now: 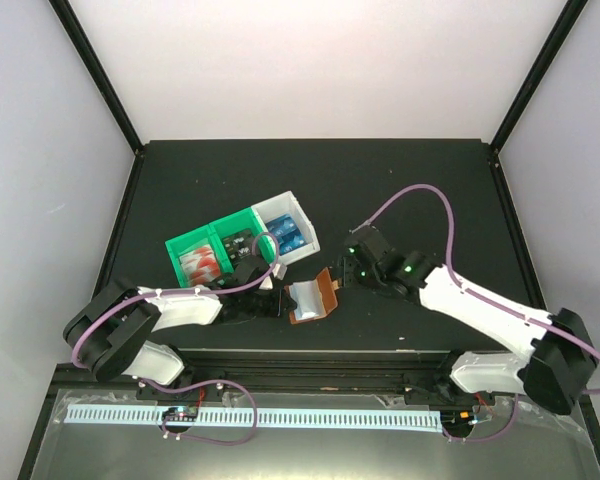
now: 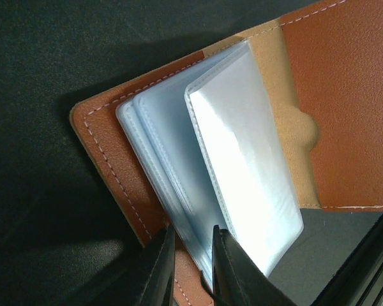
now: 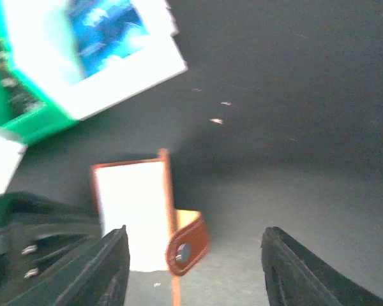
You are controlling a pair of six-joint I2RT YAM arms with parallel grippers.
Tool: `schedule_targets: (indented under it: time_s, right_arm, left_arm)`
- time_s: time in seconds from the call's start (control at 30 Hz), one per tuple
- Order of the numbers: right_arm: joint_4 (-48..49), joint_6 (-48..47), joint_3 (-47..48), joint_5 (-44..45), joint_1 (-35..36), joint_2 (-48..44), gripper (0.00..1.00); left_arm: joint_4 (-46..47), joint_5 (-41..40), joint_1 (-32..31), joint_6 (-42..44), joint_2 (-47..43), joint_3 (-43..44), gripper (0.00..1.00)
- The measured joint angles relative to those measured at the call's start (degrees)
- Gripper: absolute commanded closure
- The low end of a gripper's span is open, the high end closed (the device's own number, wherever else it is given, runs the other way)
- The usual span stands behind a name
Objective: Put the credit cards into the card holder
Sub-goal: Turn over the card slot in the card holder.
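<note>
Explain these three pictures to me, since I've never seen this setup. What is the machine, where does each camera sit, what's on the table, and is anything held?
The machine is a left arm and a right arm, bolted at the near edge of a black table. One picture looks down from above. The other two come from a camera on each wrist. On the table sits a green-and-white tray holding red-and-white cards, black cards and blue cards. Beside it lies an open brown card holder with clear pockets. The left gripper is partly open at the edge of those pockets. The right gripper stands open near the holder's snap tab, holding nothing.
</note>
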Motion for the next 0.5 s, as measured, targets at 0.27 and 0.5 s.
schedule_targets:
  time_s: [0.27, 0.5]
  right_arm:
    - [9.16, -4.52, 0.2, -17.94, 0.57, -2.4, 0.7]
    - [10.14, -5.86, 1.36, -21.92, 3.37, 6.93, 0.86]
  left_arm:
    - [-0.22, 0.04, 0.0, 0.07, 0.0, 0.07, 0.84]
    - [-0.66, 0.07, 0.0, 0.07, 0.04, 0.2, 0.84]
